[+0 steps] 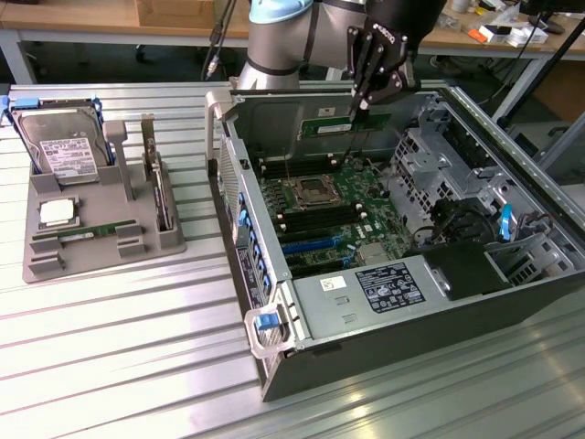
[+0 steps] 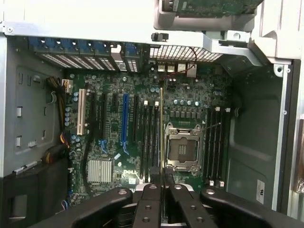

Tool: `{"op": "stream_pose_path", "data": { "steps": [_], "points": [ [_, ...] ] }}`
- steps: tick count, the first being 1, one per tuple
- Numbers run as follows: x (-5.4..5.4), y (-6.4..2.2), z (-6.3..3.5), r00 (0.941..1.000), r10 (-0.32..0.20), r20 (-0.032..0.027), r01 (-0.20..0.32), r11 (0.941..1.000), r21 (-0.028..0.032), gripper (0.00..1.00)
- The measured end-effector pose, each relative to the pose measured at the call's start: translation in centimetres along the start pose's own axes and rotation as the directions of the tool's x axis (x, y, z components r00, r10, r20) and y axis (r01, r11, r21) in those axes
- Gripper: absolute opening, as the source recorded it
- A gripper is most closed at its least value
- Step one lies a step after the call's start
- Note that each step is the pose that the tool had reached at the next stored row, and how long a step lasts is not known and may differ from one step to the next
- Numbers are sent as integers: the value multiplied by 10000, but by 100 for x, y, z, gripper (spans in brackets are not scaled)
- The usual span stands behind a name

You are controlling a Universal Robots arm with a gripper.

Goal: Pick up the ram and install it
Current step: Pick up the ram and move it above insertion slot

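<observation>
Edge-on in the wrist view, the ram (image 2: 161,128) is a thin green line running out from between my closed fingers (image 2: 151,197). My gripper (image 2: 163,183) is shut on it. In the exterior view my gripper (image 1: 359,102) hangs over the far side of the open computer case (image 1: 274,274), holding the ram (image 1: 345,125) lengthwise above the motherboard (image 1: 334,206). Below the ram lie the dark memory slots (image 2: 148,137), beside the empty processor socket (image 2: 182,149). The ram is still clear of the board.
A grey holder (image 1: 105,233) on the exterior view's left carries a hard drive (image 1: 62,146), a square silver processor chip (image 1: 57,212) and another green stick (image 1: 87,233). Inside the case are a power supply (image 1: 384,288), drive cages (image 1: 430,155) and cables (image 1: 462,219).
</observation>
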State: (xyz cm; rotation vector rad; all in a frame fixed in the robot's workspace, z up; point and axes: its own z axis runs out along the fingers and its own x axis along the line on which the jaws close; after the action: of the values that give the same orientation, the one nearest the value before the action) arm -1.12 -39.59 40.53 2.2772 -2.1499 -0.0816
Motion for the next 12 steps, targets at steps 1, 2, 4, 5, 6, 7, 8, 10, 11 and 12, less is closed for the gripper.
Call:
{"op": "stream_pose_path", "data": {
  "steps": [1,2,4,5,6,7,8,10,11,12],
  "points": [
    [2,-35,-2,10000,1,0,-1,10000,0,12],
    [3,-58,-2,10000,1,0,-1,10000,0,12],
    [6,-112,-4,10000,0,0,0,10000,0,12],
    [7,-125,-6,10000,0,-1,0,10000,0,12],
    [8,-144,-7,10000,1,-1,-1,10000,-1,12],
    [9,-169,-8,10000,1,-2,-1,10000,-1,12],
    [12,-205,-9,10000,0,-1,0,10000,-1,12],
    [14,-250,-11,10000,1,-1,-1,10000,0,12],
    [16,-281,-12,10000,1,-1,-1,10000,0,12],
    [18,-324,-14,10000,1,-1,-1,10000,0,12]
  ]
}}
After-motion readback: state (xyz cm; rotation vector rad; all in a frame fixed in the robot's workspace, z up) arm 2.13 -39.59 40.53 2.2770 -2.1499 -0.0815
